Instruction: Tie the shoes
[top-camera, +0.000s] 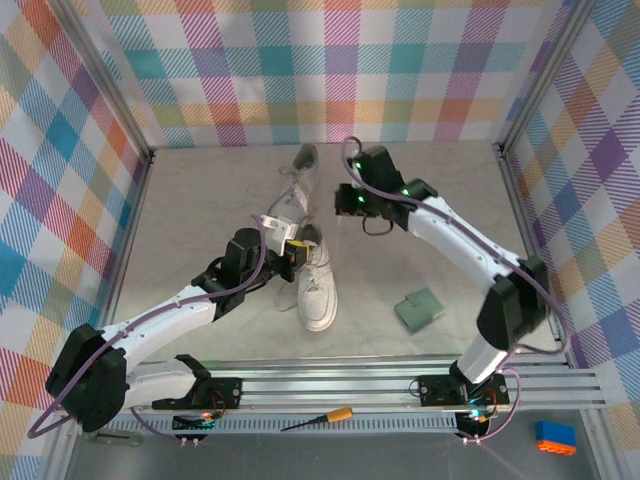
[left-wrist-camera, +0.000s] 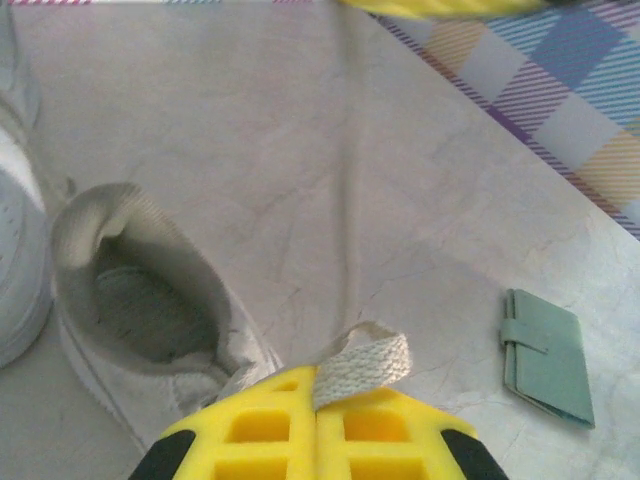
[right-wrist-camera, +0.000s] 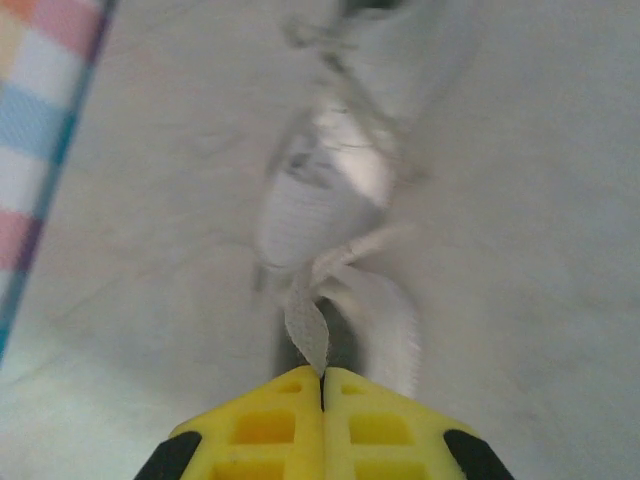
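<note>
Tying step: probably drawing two lace strands apart to cinch a knot.
Left claw (left-wrist-camera: 316, 385): clamped on a flat lace end (left-wrist-camera: 365, 358) beside the near shoe (top-camera: 318, 295).
Right claw (right-wrist-camera: 322, 375): clamped on a lace strand (right-wrist-camera: 305, 320).
Shoes: mid-table, the far shoe (top-camera: 300, 180) behind.
Next: right claw opens, letting go of its strand.

Bench (top-camera: 200, 220): pale marbled surface, enclosed at 9, 12 and 3 o'clock by plaid-patterned walls (top-camera: 330, 70). Green pad (top-camera: 419, 310): small, folded, lying flat on the bench at about 4 o'clock. The left wrist view places the same pad (left-wrist-camera: 545, 357) at 4 o'clock too. Metal rail (top-camera: 350, 385): runs along the 6 o'clock edge. Screwdriver (top-camera: 318, 419): orange handle, lying just beyond the rail at 6 o'clock. Blue-and-orange block (top-camera: 555, 436): at 5 o'clock, in the near corner.
</note>
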